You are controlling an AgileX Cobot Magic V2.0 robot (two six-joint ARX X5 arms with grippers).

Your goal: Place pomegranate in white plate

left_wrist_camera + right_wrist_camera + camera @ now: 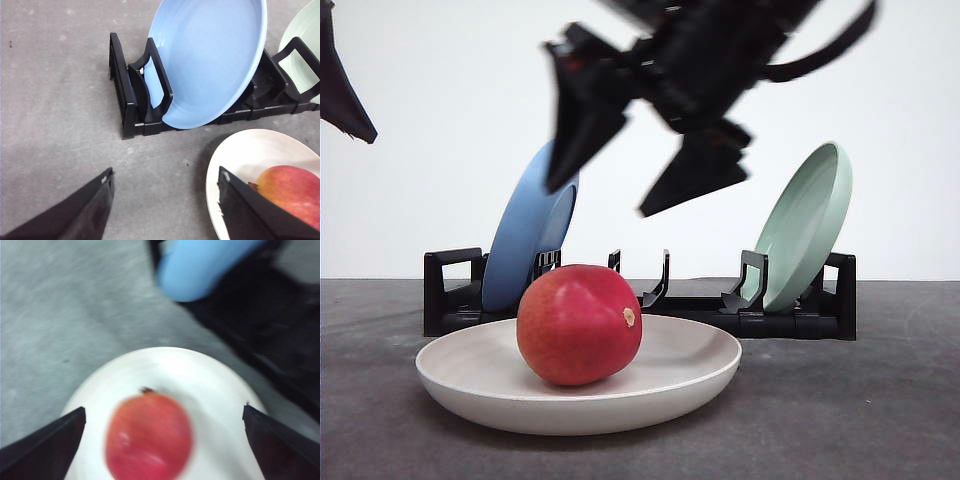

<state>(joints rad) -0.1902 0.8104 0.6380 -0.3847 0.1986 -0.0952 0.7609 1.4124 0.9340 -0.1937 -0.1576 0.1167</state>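
The red pomegranate (579, 323) lies inside the white plate (695, 380) at the front of the table, its pale tan spot turned to the right. My right gripper (620, 190) hangs open well above the fruit with nothing between its fingers. In the blurred right wrist view the pomegranate (149, 436) rests on the white plate (220, 390), between the spread fingertips and below them. My left gripper (165, 200) is open over bare table, and its view catches the white plate (250, 150) and part of the pomegranate (292, 190). A left finger (340, 85) shows at the upper left edge.
Behind the plate stands a black dish rack (800, 315), holding a blue plate (525, 235) upright on the left and a pale green plate (805, 225) on the right. Grey tabletop (880, 410) extends around the white plate.
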